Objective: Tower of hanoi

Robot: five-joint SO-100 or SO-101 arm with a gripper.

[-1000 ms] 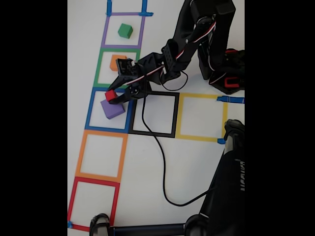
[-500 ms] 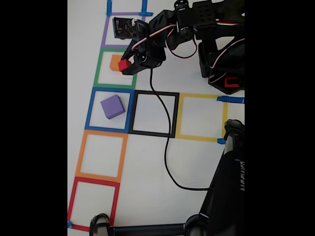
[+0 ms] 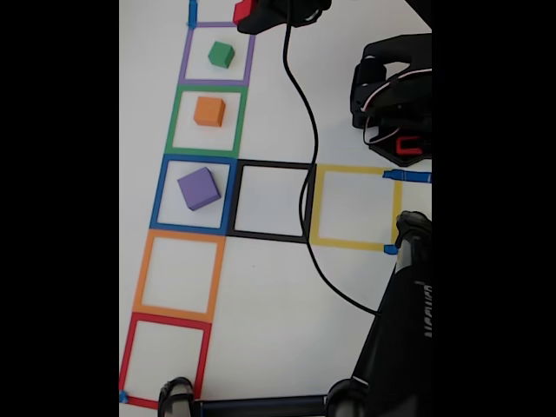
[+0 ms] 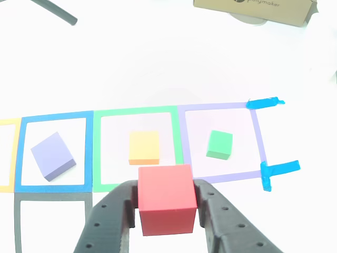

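Clamping red cube (image 4: 166,197), hand (image 4: 167,211) half cut off at fixed view's top edge; fingertips hidden.

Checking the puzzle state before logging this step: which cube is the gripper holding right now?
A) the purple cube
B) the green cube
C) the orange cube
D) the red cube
D: the red cube sits clamped between the gripper fingers, while the purple cube, orange cube and green cube each lie on the table inside their own tape squares.

A bright white table (image 3: 261,287) carries coloured tape squares (image 3: 178,275) under even light.
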